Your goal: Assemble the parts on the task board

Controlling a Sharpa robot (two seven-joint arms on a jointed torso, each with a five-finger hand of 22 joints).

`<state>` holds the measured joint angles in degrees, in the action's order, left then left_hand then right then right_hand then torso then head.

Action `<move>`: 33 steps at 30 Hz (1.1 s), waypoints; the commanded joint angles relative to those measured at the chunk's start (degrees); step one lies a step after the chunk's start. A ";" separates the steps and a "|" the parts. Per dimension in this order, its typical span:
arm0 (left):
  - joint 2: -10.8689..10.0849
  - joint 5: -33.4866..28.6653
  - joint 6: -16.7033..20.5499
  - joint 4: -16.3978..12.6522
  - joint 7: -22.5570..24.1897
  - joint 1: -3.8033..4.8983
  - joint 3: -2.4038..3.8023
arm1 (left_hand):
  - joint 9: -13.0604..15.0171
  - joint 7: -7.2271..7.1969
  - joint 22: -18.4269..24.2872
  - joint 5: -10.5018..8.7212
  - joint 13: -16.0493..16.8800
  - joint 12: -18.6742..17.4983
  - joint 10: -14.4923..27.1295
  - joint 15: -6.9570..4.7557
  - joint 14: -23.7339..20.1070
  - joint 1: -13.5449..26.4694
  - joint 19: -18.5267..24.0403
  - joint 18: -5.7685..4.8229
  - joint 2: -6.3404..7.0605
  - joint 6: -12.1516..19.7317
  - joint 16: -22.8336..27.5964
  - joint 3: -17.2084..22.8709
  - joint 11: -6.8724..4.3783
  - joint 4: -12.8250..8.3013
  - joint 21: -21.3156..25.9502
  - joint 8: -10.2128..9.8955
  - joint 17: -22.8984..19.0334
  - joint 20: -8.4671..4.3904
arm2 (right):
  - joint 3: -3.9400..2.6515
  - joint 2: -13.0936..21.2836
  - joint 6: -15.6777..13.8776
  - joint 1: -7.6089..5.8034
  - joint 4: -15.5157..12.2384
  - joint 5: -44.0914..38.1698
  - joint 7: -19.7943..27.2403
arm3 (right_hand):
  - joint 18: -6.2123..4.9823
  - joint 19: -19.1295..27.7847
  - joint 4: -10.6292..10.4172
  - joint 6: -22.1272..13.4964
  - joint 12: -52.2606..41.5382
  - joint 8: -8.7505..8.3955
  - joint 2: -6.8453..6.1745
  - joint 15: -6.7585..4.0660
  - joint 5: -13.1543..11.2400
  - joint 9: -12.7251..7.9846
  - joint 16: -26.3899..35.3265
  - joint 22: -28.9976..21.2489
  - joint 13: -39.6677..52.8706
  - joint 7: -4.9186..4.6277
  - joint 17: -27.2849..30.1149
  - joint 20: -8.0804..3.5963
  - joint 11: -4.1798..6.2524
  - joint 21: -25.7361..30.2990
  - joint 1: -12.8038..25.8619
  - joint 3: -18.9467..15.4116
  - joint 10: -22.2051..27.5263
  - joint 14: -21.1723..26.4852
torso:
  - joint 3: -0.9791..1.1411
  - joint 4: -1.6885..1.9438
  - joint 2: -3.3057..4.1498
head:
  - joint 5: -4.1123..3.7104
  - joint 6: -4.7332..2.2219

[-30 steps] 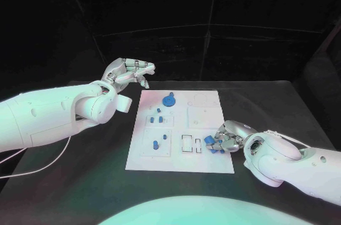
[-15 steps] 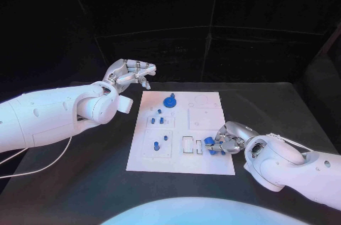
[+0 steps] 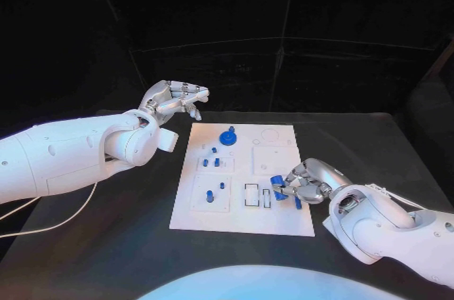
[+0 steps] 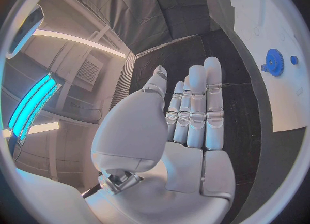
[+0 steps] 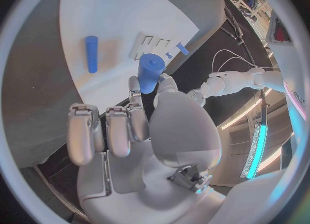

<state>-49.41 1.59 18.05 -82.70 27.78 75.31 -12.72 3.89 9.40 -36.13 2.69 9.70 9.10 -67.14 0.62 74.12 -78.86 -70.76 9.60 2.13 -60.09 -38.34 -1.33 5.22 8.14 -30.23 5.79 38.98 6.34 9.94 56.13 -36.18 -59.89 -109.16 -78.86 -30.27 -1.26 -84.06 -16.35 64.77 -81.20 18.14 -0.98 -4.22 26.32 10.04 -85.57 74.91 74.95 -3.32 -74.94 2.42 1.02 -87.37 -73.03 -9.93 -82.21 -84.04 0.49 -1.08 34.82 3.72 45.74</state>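
Observation:
The white task board lies in the middle of the table. My right hand hovers at the board's right edge and pinches a blue cylindrical part between thumb and finger, close to two rectangular slots. A blue peg lies loose on the board beside that hand. A blue gear sits at the board's far end. My left hand is raised off the board's far left corner, fingers stretched out, holding nothing.
Small blue pegs stand in the board's left half. A white square plate and round holes occupy the board's far right. The black table surrounds the board.
The right hand has shifted slightly with the blue part still in its fingers. The left hand has stayed raised in about the same place.

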 commanded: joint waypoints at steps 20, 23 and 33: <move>0.34 -0.22 -0.67 0.48 0.88 0.13 0.06 | -0.10 -0.07 0.17 0.21 -0.02 0.29 0.60 0.16 -0.49 0.54 0.36 0.81 0.00 0.61 0.23 -0.42 0.14 -0.03 0.39 0.07 -0.11 0.23 | -0.07 -8.79 7.38 -0.16 4.93 6.21 -2.21 | 0.33 -3.66 -0.21 0.51 -0.36 0.25 0.87 -0.35 -0.11 1.27 -0.31 12.09 1.87 0.23 -7.82 -0.47 0.02 -0.23 0.70 -0.81 -0.54 -4.58 | 0.02 -0.07 0.17 | 0.69 -0.30; 0.37 -0.22 -0.69 0.45 0.89 0.14 0.06 | -0.10 -0.07 0.17 0.21 -0.02 0.29 0.60 0.16 -0.49 0.54 0.36 0.81 0.00 0.61 0.23 -0.42 0.14 -0.03 0.39 0.07 -0.11 0.23 | -0.07 -9.54 7.12 -0.16 5.65 6.11 -2.53 | 0.33 -3.67 -0.21 0.50 -0.39 0.25 0.91 -0.35 -0.13 1.29 -0.30 12.10 1.94 0.23 -7.80 -0.47 0.02 -0.24 0.76 -0.84 -0.58 -4.57 | 0.03 -0.07 0.20 | 0.78 -0.46; 0.39 -0.22 -0.79 0.41 0.88 0.17 0.06 | -0.10 -0.08 0.20 0.21 -0.02 0.33 0.65 0.16 -0.51 0.55 0.36 0.82 0.01 0.65 0.21 -0.45 0.13 -0.04 0.42 0.05 -0.11 0.23 | -0.09 -11.10 6.79 -0.17 7.38 5.36 -3.04 | 0.32 -3.65 -0.17 0.41 -0.25 0.31 1.09 -0.33 -1.23 1.58 -0.29 12.09 2.06 0.21 -7.78 -0.48 -0.01 -0.22 1.52 -1.55 -0.58 -4.56 | 0.06 -0.02 0.18 | 0.93 -0.23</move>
<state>-49.09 1.57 17.90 -82.23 27.78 75.37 -12.71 3.85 9.19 -35.99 2.69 9.70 9.10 -66.94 0.84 73.91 -78.87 -70.77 9.61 2.14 -59.87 -38.34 -1.33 5.43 8.14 -29.96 5.79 38.93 6.34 9.89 45.12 -29.84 -59.96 -101.86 -73.17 -32.78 -1.29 -84.05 -16.54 65.32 -81.42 18.30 0.21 -4.21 25.37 11.68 -85.54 74.91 74.93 -2.88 -74.92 2.43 1.03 -87.37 -72.35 -11.07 -82.63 -84.05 0.53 -1.12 34.99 4.67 45.34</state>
